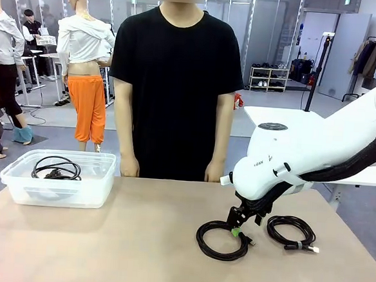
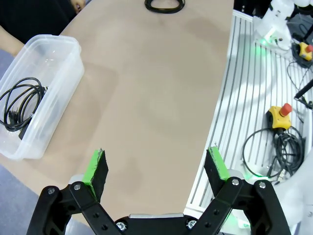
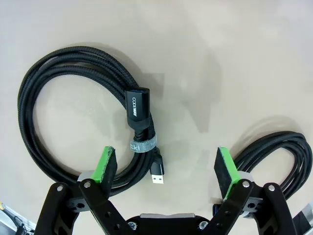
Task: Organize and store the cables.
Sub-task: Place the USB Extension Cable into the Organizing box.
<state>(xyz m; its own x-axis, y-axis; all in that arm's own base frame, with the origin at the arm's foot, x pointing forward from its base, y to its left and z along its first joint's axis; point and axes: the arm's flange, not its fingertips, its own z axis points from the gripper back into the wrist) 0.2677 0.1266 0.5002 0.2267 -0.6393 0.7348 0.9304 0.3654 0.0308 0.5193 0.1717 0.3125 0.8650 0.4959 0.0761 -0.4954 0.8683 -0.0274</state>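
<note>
Two coiled black cables lie on the right half of the tan table: one (image 1: 222, 240) directly under my right gripper (image 1: 238, 230), the other (image 1: 291, 232) just to its right. In the right wrist view the open gripper (image 3: 166, 169) hangs low over the near side of the first coil (image 3: 49, 122), whose grey band (image 3: 143, 145) and USB plug (image 3: 156, 174) lie between the fingers; the second coil (image 3: 279, 152) is beside the right finger. A third cable (image 1: 57, 168) lies in the clear bin (image 1: 17, 190). My left gripper (image 2: 156, 169) is open over bare table, holding nothing.
A person in a black T-shirt stands at the far edge, hands (image 1: 129, 166) down at the table's rim. In the left wrist view the bin (image 2: 63, 63) sits at the left, and beyond the table's edge are emergency-stop buttons (image 2: 281, 115) and loose wires (image 2: 276, 152).
</note>
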